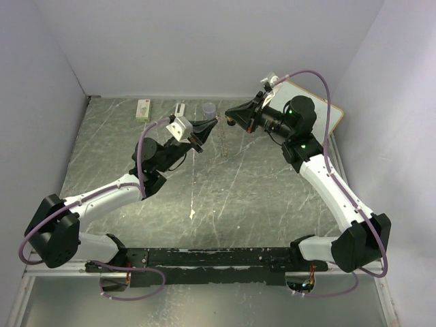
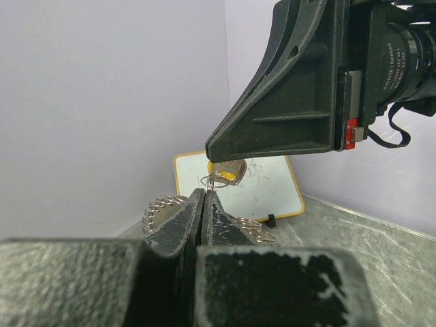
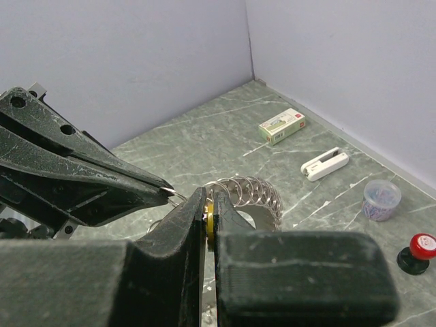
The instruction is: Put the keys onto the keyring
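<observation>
Nearest to me the tabletop under the arms carries nothing I need for this step. The work is up in the air over its far middle, where the two arms meet tip to tip. My left end effector is clamped shut. As far as I can judge it pinches the thin wire of the keyring, whose toothed rim droops behind its fingers. My right end effector is closed on the yellow-orange key, just above the left tips and touching, or nearly touching, a small loop of wire there. To thread it well I would treat the left arm as a fixed vice and move only the right, in small steps. I would turn the key until its hole lines up with the wire, then slide it along the wire rather than press against it. The left wrist view shows the contact best. The risks I see are the key twisting between the pads and the ring swinging. I cannot find the green key in any view. Farther off, the small cup and the whiteboard stand well apart.
</observation>
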`<state>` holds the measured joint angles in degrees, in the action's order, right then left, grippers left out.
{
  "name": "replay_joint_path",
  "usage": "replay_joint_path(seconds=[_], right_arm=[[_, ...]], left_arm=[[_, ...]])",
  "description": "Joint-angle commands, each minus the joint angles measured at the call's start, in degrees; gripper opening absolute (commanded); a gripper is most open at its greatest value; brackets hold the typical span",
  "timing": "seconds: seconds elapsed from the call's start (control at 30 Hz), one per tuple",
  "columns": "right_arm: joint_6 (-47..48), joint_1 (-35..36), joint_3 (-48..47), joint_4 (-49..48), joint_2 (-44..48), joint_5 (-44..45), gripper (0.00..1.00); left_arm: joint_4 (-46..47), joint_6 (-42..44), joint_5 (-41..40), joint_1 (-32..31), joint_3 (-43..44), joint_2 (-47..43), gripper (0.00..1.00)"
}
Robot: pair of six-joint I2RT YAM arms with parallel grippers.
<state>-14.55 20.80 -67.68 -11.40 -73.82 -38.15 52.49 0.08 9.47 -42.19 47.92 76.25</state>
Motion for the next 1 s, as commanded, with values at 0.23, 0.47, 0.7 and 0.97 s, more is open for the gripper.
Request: replay_joint_path(seconds=[0.23, 0.47, 0.7, 0.97], right_arm=[[0.35, -0.54, -2.41, -1.19, -0.27, 0.93, 0.0], [0.31, -0.49, -3.84, -0.8, -0.08, -0.22, 0.0], [0.61, -0.28, -4.32, -0.3, 0.06, -1.25, 0.0], [1.27, -0.23, -3.89, 0.37, 0.33, -1.0, 0.0]], left_arm=[[4.34, -0.44, 1.34, 0.5, 0.16, -0.45, 0.07], [2.39, -0.16, 1.86, 0.52, 1.86, 0.91, 0.07], [1.84, -0.3, 2.67, 0.59, 4.07, 3.38, 0.07], [1.83, -0.83, 3.96, 0.54, 6.29, 5.05, 0.07]])
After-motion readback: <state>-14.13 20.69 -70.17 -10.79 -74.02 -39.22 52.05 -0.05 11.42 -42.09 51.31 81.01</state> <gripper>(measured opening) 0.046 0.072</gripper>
